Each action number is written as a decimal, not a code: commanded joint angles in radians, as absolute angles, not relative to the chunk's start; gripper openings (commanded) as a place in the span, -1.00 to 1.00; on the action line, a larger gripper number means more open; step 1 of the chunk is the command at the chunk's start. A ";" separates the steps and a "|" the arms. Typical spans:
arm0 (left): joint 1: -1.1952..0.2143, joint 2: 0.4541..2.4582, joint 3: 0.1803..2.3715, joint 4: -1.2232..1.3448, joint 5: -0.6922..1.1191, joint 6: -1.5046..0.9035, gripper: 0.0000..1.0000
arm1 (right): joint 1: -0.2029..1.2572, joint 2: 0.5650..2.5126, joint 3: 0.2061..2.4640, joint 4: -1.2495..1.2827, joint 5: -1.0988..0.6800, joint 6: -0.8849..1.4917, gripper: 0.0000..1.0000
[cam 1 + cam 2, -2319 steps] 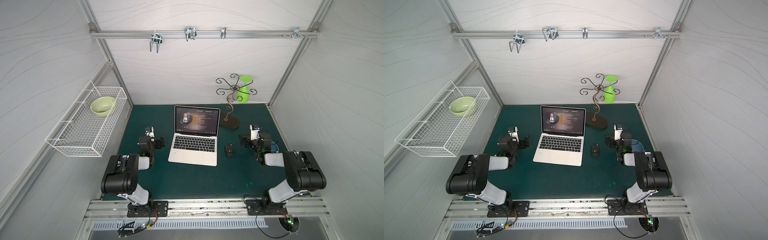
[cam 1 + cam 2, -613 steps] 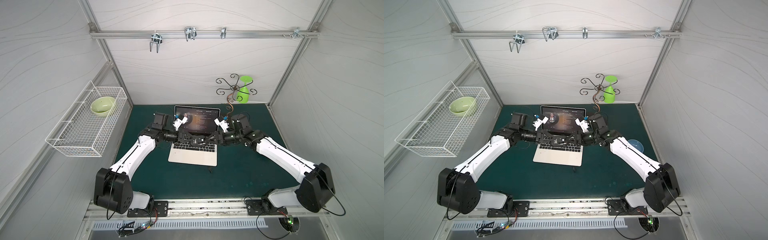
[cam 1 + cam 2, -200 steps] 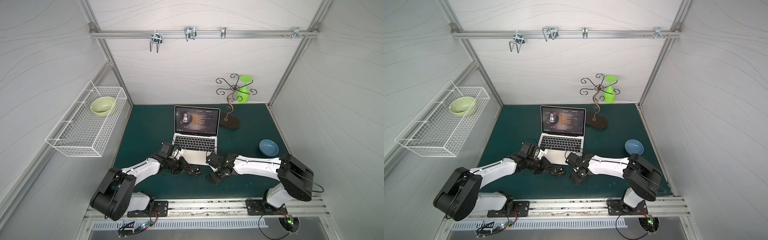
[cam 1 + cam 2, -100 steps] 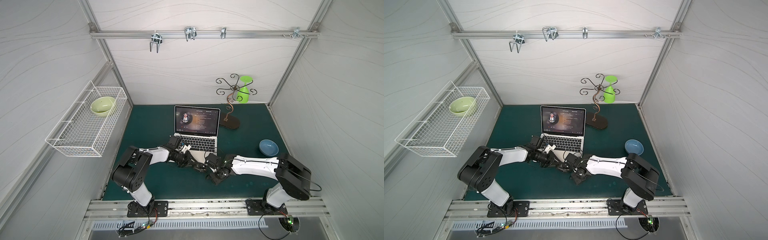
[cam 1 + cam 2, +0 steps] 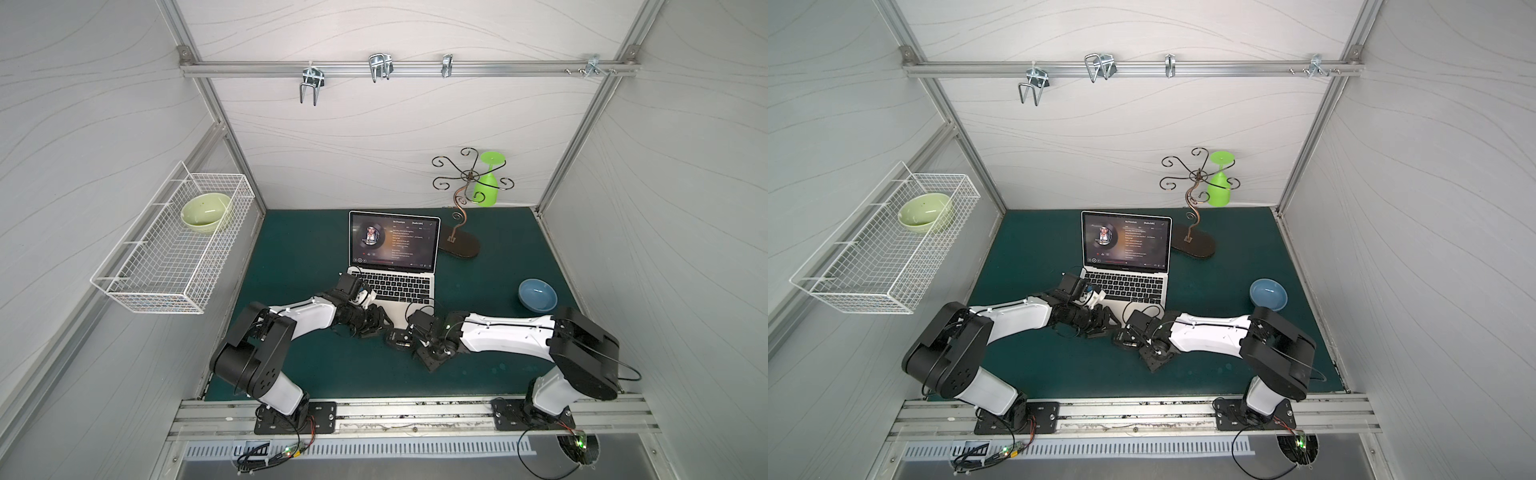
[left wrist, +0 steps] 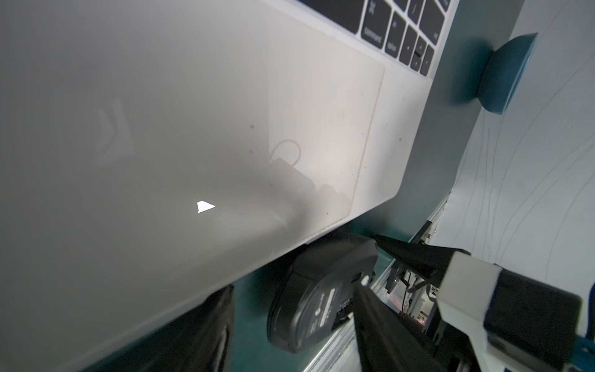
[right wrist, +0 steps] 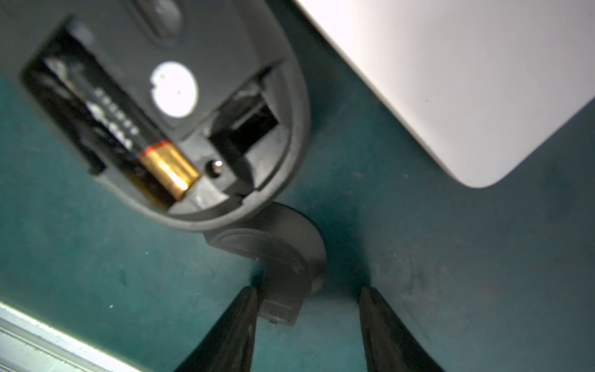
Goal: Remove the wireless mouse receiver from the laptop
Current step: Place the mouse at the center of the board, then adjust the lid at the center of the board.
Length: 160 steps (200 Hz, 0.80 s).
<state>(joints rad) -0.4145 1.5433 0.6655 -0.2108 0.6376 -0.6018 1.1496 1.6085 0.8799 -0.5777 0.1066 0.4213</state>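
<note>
Right wrist view: the right gripper (image 7: 307,309) has its fingers apart, straddling a loose black cover (image 7: 289,244) on the green mat (image 7: 96,257). Just past it lies the upturned mouse (image 7: 225,38), battery (image 7: 167,167) showing, near the front corner of the laptop (image 7: 450,80). The laptop sits open mid-mat. The left gripper (image 5: 374,324) hovers at its front edge; its fingers are parted.

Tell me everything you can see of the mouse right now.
The mouse is a dark grey, matte plastic oval lying upside down on the green mat, just off the laptop front edge. Its battery bay is open: a black-and-gold battery sits inside, beside a dark slot whose contents I cannot make out. A round white sticker marks the underside. The loose cover lies against its rim, between the open fingers of the right gripper.
</note>
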 commanded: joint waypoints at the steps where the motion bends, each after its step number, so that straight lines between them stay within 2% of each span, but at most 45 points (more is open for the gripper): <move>1: -0.402 1.512 0.656 -0.333 0.534 -0.582 0.31 | 1.157 1.661 0.876 -0.556 0.108 0.431 0.08; 21: -0.398 1.464 0.667 -0.381 0.525 -0.574 0.35 | 1.157 1.683 0.877 -0.540 0.109 0.428 0.03; 66: -0.372 1.308 0.696 -0.504 0.511 -0.554 0.45 | 1.157 1.673 0.884 -0.569 0.133 0.434 -0.42; 116: -0.341 1.236 0.721 -0.548 0.525 -0.531 0.59 | 1.150 1.548 0.854 -0.666 0.198 0.446 -0.45; 141: -0.340 1.216 0.721 -0.520 0.545 -0.532 0.82 | 1.094 1.453 0.839 -0.696 0.186 0.446 -0.45; 152: -0.339 1.213 0.722 -0.509 0.555 -0.534 0.97 | 1.037 1.396 0.823 -0.685 0.137 0.435 -0.46; 160: -0.339 1.214 0.724 -0.501 0.565 -0.532 0.98 | 0.976 1.349 0.806 -0.664 0.078 0.432 -0.45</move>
